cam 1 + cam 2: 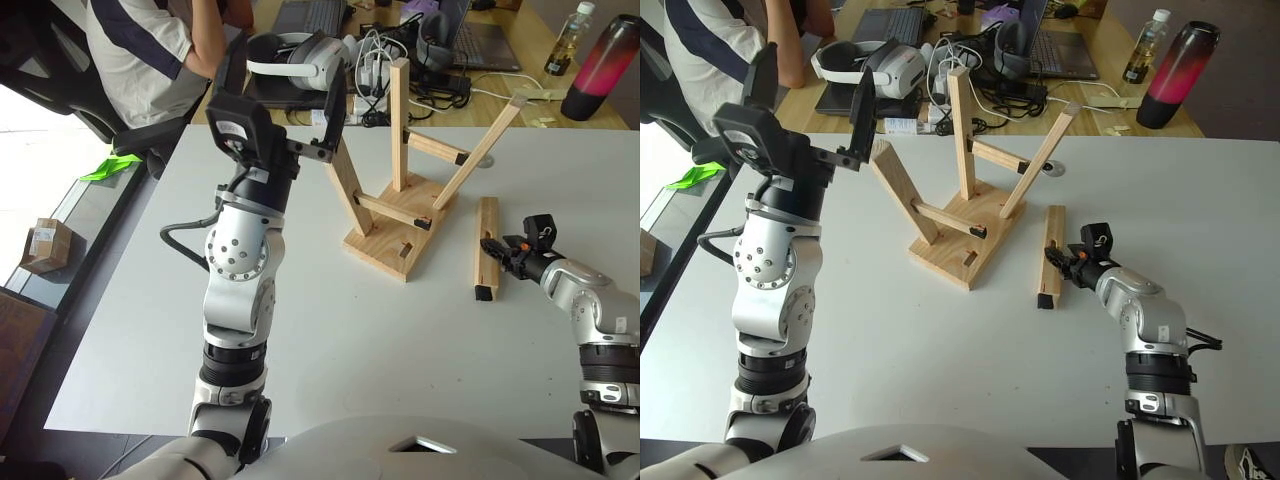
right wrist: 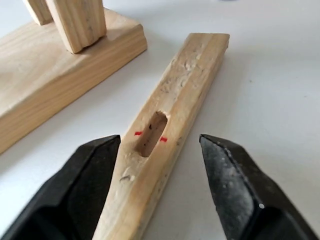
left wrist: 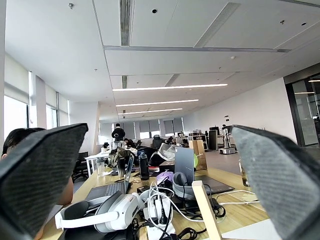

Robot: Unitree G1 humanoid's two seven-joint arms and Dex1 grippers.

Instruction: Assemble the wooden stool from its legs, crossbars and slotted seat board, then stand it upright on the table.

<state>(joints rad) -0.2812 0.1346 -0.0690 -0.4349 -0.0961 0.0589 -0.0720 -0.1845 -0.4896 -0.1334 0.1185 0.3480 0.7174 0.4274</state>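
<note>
The stool stands upside down: its seat board lies flat on the white table with three legs pointing up, joined by crossbars. A fourth, loose leg lies flat just right of the board, mortise slot up. My right gripper is low over the table, open, with its fingers on either side of this leg's middle. My left gripper is raised above the stool's left leg, open, with nothing between its fingers.
Behind the table is a desk with a headset, laptops, cables and two bottles. A seated person is at the back left. Bare tabletop lies in front of the stool.
</note>
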